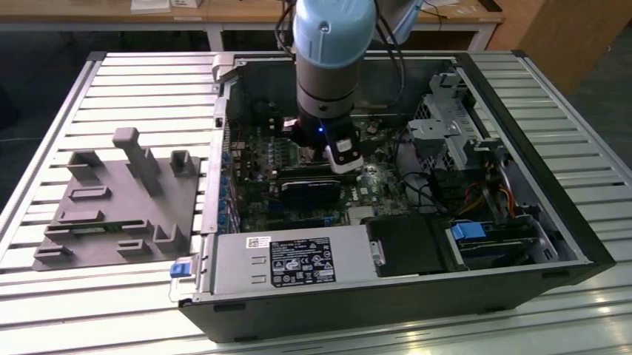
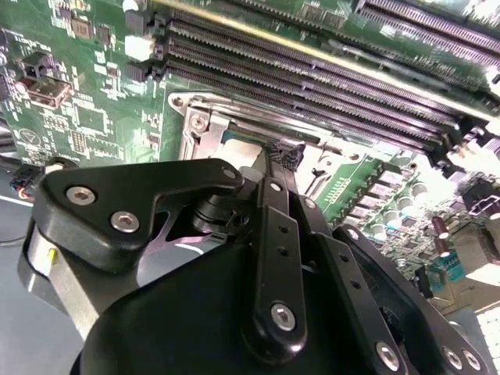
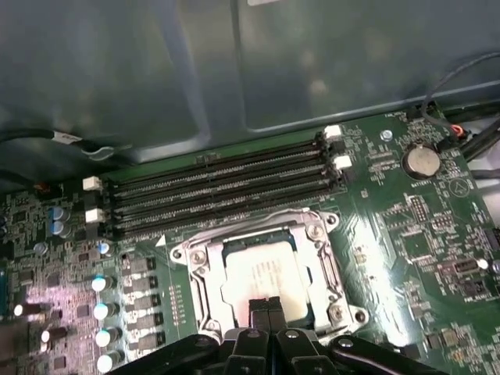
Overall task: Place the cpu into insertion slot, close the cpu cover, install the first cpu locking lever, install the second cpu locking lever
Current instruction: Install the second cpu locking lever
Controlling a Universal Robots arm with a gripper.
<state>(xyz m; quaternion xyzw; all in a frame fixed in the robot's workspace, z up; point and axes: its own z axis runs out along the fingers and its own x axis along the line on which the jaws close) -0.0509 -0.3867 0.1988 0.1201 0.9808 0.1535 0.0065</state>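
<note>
Black gripper [image 3: 268, 306] fingertips, pressed together with nothing between them, are hovering at the edge of the cpu [image 3: 262, 277], which is sitting in the insertion slot [image 3: 205, 308] under the cpu cover [image 3: 205, 244], just beside the long memory slots [image 3: 219, 191].

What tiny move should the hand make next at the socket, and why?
Probably ease the shut hand down onto the thin silver metal frame: the silver-grey square chip already lies seated inside it, and the hand sits at its edge.
</note>
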